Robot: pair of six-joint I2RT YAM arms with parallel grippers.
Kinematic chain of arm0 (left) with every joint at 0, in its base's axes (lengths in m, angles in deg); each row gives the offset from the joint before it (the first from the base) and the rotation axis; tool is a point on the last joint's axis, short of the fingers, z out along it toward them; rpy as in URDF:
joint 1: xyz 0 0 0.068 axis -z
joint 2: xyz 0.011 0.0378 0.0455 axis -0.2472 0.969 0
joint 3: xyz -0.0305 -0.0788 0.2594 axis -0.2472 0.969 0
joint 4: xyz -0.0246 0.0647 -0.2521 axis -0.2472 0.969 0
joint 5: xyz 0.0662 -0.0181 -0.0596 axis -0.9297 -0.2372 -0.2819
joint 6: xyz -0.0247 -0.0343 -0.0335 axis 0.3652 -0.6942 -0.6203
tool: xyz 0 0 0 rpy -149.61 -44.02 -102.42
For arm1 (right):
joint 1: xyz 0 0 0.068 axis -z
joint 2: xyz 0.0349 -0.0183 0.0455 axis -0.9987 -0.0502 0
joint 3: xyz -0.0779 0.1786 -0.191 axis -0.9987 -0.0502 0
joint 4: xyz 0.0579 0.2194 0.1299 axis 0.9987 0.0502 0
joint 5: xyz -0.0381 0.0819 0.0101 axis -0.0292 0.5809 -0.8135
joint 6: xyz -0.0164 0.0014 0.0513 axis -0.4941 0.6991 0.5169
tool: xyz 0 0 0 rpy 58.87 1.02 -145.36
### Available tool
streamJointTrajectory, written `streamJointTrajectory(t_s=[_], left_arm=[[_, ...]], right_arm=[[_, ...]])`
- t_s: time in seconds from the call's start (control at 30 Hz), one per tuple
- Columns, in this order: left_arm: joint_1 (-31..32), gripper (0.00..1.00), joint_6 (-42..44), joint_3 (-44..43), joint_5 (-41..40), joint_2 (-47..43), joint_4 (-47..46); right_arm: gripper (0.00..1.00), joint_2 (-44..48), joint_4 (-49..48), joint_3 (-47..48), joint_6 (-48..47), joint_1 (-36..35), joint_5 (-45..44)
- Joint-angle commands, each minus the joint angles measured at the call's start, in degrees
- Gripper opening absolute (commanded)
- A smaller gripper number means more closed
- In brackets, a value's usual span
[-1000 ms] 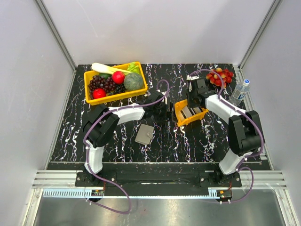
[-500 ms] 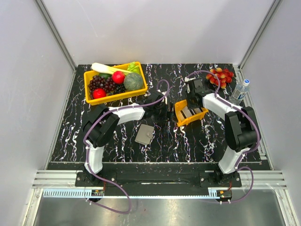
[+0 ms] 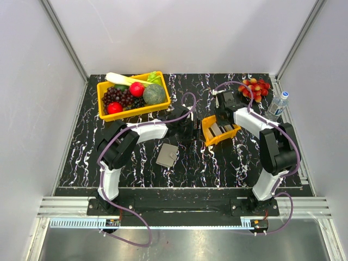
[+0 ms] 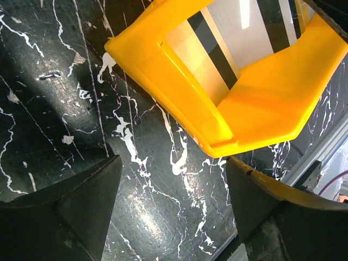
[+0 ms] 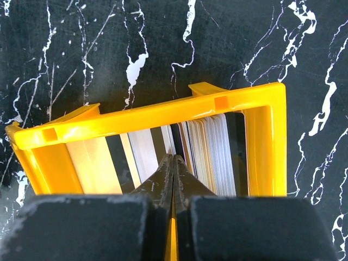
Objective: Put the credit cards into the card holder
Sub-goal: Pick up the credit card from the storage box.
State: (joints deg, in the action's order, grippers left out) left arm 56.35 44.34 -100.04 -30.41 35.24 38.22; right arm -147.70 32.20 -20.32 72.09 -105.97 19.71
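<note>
A small orange tray (image 3: 208, 132) at mid-table holds the credit cards (image 3: 222, 129) on edge. In the right wrist view a pack of cards (image 5: 213, 155) stands at the tray's right end and looser ones (image 5: 142, 155) lean to the left. My right gripper (image 5: 173, 159) is shut, its tips down inside the tray (image 5: 152, 122) between those cards. Whether a card is pinched between them does not show. My left gripper (image 4: 173, 198) is open just left of the tray (image 4: 261, 103), its right finger close to the tray's corner. The taupe card holder (image 3: 167, 155) lies closed on the table, nearer the arms.
A large yellow bin (image 3: 136, 111) of fruit and vegetables stands at the back left. A red fruit bunch (image 3: 254, 88) and a water bottle (image 3: 277, 106) are at the back right. The black marbled table top (image 3: 217, 163) ends at metal rails near the arm bases.
My right gripper's jaws have closed, from partly open to shut, inside the tray. The left arm, the tray and the card holder have stayed put.
</note>
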Motion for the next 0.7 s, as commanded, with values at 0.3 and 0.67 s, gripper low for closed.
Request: streamJointTrajectory(t_s=[0.3, 0.67], left_arm=[[-0.38, 0.80, -0.55, -2.14, 1.52, 0.33, -2.44], [-0.47, 0.80, -0.55, -1.96, 1.78, 0.33, -2.61]], right_arm=[[0.00, 5.47, -0.68, -0.63, 0.42, -0.92, 9.05], [0.17, 3.71, -0.68, 0.06, 0.60, -0.92, 1.87]])
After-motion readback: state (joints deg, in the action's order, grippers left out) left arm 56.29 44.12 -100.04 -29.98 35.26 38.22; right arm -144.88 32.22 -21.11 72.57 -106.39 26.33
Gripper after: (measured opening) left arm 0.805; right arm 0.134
